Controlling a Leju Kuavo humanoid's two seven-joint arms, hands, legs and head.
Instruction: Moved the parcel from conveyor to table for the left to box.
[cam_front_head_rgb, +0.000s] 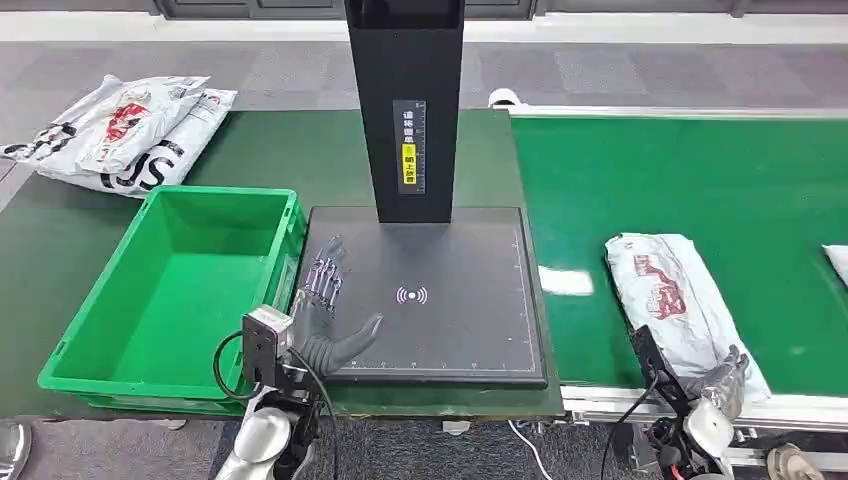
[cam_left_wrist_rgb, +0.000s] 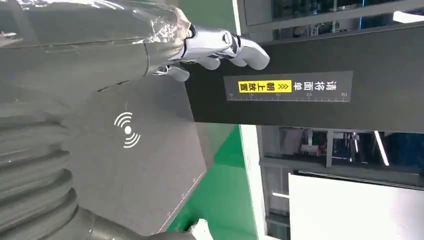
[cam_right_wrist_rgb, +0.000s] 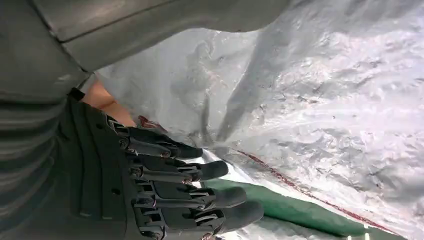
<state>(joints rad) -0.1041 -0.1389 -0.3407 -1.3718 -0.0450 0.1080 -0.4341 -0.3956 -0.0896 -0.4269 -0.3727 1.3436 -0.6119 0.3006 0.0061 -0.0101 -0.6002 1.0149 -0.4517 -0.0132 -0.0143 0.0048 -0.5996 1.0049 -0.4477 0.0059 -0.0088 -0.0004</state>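
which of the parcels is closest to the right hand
The parcel on the conveyor, right beside the right hand. The two stacked parcels lie far off, beyond the green bin.

White red-printed parcel (cam_front_head_rgb: 678, 298), green crate (cam_front_head_rgb: 172, 290)

The left hand (cam_front_head_rgb: 325, 305) lies flat and open at near left, fingers spread and pointing far. The right hand (cam_front_head_rgb: 722, 380) sits at near right, its dark fingers (cam_right_wrist_rgb: 200, 170) slightly curled and apart.
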